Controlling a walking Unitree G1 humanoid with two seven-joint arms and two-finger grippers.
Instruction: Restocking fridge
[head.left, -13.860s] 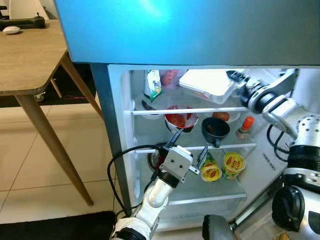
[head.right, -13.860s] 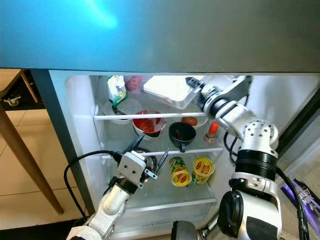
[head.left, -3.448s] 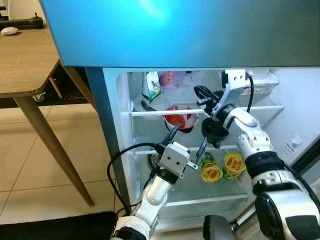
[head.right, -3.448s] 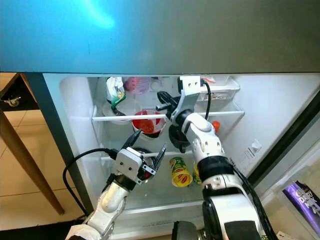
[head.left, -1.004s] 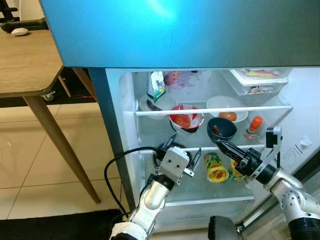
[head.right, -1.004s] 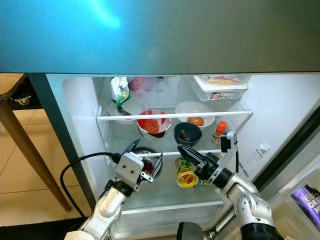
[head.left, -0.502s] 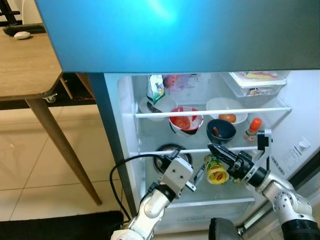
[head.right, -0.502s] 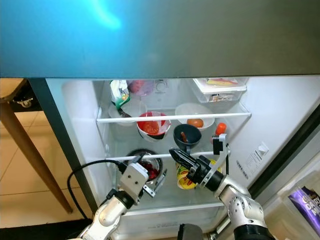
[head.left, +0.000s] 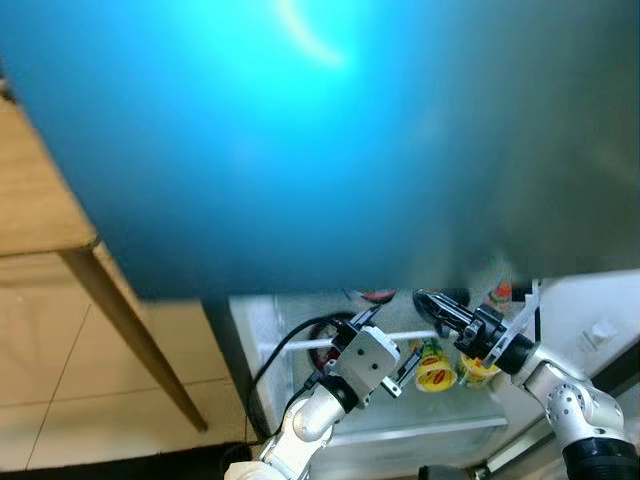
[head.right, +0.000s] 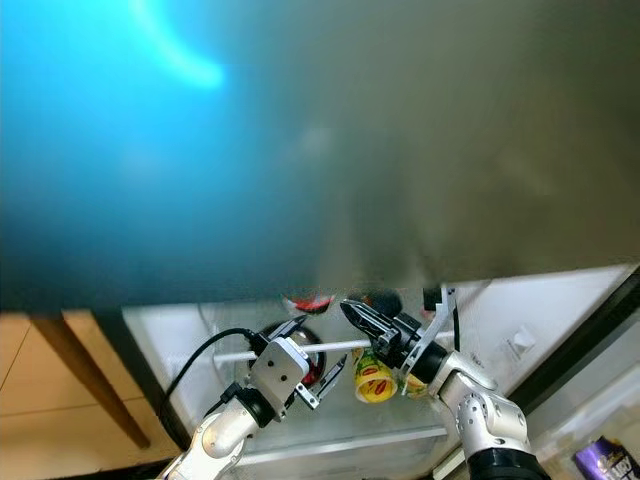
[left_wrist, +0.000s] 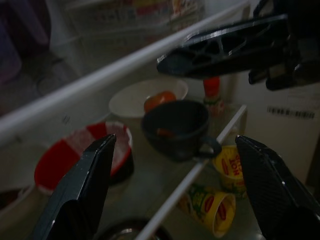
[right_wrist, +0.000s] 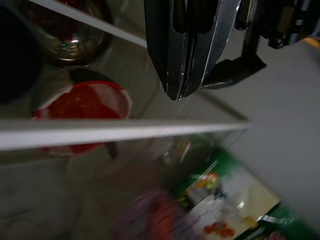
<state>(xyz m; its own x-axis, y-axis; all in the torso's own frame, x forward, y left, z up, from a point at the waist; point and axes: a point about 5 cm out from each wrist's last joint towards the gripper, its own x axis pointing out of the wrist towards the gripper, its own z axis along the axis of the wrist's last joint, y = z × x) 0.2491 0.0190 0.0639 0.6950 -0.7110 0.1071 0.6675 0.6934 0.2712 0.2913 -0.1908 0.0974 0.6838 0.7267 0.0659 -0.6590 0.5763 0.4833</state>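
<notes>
Blue fridge door covers most of what the head sees, and below it the open fridge peeks out, with a wooden counter off to the left. Both arms reach in near the lower shelf. The left gripper has its jaws wide apart and holds nothing. The right gripper has its jaws together and also holds nothing. On the shelf rail level sit a red bowl, a dark cup, a white plate with something orange on it, and a small red-capped bottle. Two yellow cups lie just below, right beside the grippers. I think the big risk is a bump. The door hides much of the shelves from the head, and the two grippers are close together in a tight spot. A quick move could knock the yellow cups over, tip the dark cup, or make the arms hit each other or the rail.
</notes>
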